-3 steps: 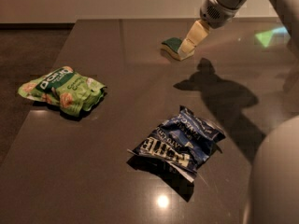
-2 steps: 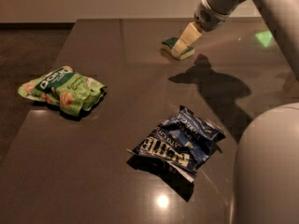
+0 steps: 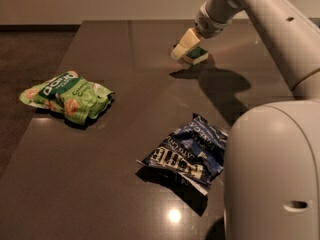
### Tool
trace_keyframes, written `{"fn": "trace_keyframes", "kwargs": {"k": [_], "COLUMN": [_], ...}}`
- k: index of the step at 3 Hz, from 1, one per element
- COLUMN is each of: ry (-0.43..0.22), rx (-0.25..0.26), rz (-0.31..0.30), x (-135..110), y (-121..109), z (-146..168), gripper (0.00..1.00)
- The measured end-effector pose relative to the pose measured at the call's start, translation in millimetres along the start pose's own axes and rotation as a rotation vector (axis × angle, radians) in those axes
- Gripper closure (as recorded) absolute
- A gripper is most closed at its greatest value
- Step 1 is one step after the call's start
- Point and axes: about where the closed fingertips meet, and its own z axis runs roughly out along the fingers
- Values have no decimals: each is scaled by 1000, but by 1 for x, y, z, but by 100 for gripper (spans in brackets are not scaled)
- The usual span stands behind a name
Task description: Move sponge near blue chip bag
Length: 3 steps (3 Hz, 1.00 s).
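The dark, glossy bench (image 3: pixel 125 59) fills most of what we see, running from the near edge back toward a pale wall. Next in size is the robot's pale rounded body (image 3: pixel 272 174), which bulks up at the near right. Its arm (image 3: pixel 280 29) rises from there and reaches away and to the left over the far right part of the bench, bending down at the wrist. The arm's shadow (image 3: pixel 220 86) falls on the bench just beneath it.

The blue chip bag (image 3: pixel 187 154) lies crumpled and flat on the near middle of the bench, close beside the robot's body, with its white lettering facing up. The green-and-white snack bag (image 3: pixel 67 96) lies well apart from it, on the left side of the bench.

The sponge (image 3: pixel 197 55) is at the far right of the bench, well apart from the blue chip bag, with its green face up and its yellow foam below. The gripper (image 3: pixel 186 49) points down at it from the wrist. Its fingers (image 3: pixel 184 43) are spread wide open. We see the near pale finger hovering in front of the sponge's left side, while the other is hidden behind it. The sponge rests on the bench.
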Motion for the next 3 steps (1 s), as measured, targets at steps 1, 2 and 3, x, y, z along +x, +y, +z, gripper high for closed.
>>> {"fn": "trace_keyframes", "kwargs": {"k": [1, 2, 3], "ry": [10, 21, 31], "rx": [23, 46, 57], "rz": [39, 73, 85], "x": [-2, -2, -2], "y": [-11, -21, -25], "z": [14, 22, 25], "gripper": [0, 0, 8]}}
